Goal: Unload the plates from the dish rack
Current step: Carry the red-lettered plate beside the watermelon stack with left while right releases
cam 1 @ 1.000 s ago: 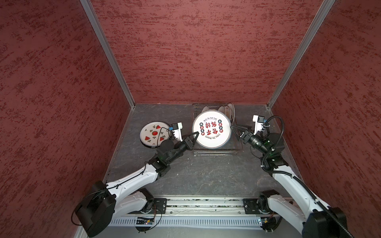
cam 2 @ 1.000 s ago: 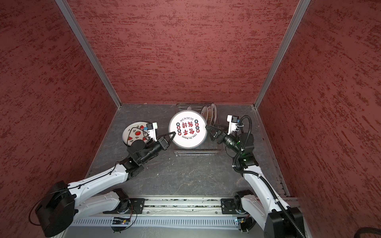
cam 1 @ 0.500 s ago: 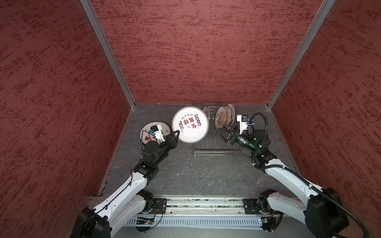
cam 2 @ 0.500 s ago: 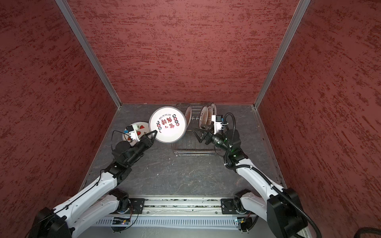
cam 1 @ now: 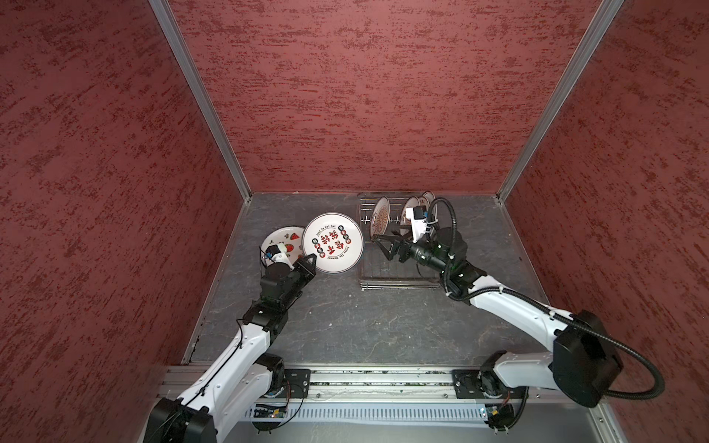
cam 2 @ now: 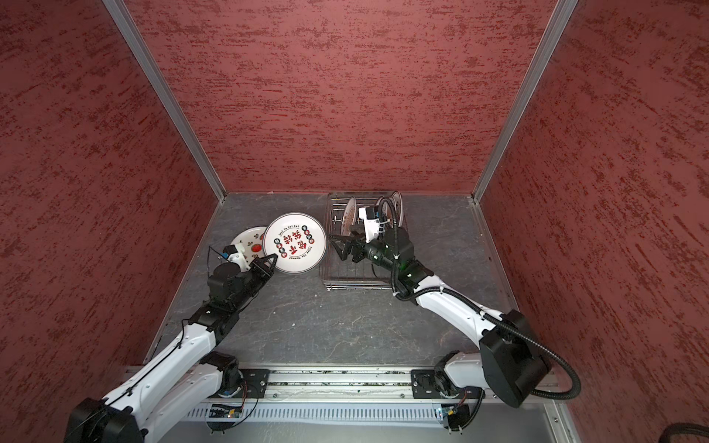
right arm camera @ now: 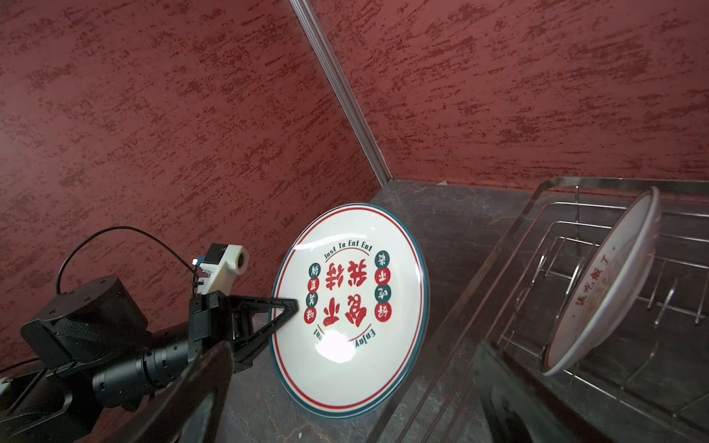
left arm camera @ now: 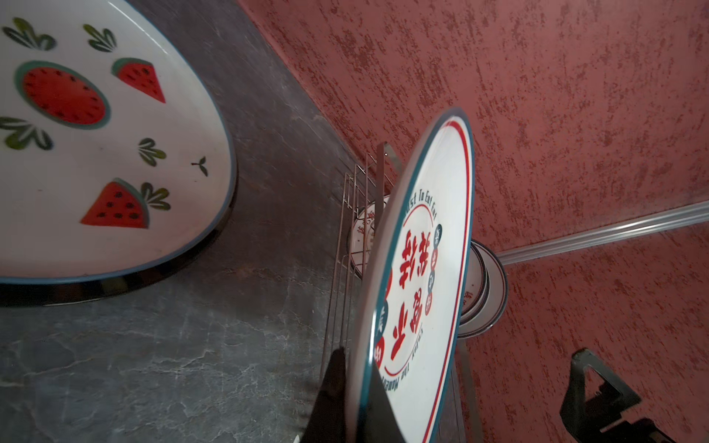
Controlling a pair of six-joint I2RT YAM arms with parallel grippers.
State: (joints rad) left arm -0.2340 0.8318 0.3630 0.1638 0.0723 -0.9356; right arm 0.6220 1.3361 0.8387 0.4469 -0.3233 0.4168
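Observation:
My left gripper [cam 1: 311, 259] [cam 2: 273, 260] [left arm camera: 358, 383] is shut on the lower rim of a white plate with red characters [cam 1: 332, 242] [cam 2: 294, 242] [left arm camera: 422, 268] [right arm camera: 349, 307]. It holds the plate tilted in the air, left of the dish rack [cam 1: 399, 284] [cam 2: 353, 287] [right arm camera: 537, 199]. A watermelon plate [cam 1: 282, 238] [cam 2: 248, 238] [left arm camera: 96, 153] lies flat on the floor just beyond it. Four plates [cam 1: 380, 218] [cam 2: 348, 214] [right arm camera: 606, 284] stand in the rack. Over the rack's left part, my right gripper [cam 1: 385, 245] [cam 2: 339, 247] [right arm camera: 353, 402] stands open and holds nothing.
Red walls close in the dark stone floor [cam 1: 364, 326] on three sides. The rack stands against the back wall, right of centre. A rail with both arm bases [cam 1: 364, 379] runs along the front edge.
My left arm has carried the red-character plate out of the rack, leftward and slightly lower, toward the watermelon plate. The open right gripper has moved left over the rack.

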